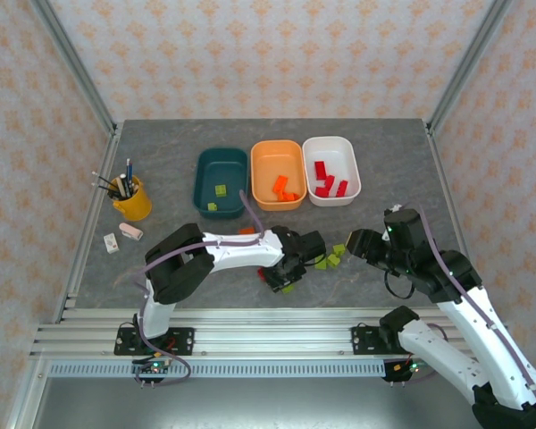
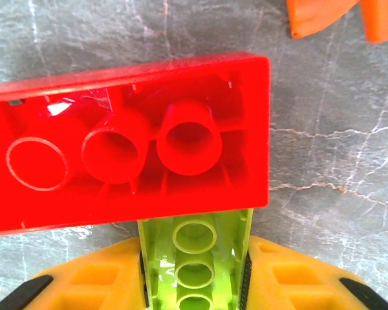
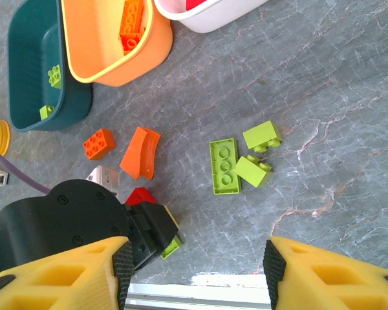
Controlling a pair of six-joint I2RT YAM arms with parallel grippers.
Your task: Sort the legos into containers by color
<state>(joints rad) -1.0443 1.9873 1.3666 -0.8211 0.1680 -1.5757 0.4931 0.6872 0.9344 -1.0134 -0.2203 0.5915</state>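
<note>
Seen from overhead, my left arm (image 1: 232, 250) rises from its base at the lower left, elbow folded, white forearm running rightward to the centre of the frame. My left tool (image 1: 284, 277) points down at the surface. In the left wrist view its yellow fingers (image 2: 97, 284), at the bottom edge, are clamped on a lime green brick (image 2: 194, 258). My right arm (image 1: 464, 304) climbs from the lower right corner, wrist bent toward centre. My right tool (image 1: 355, 243) hangs above the surface, jaws partly open.
</note>
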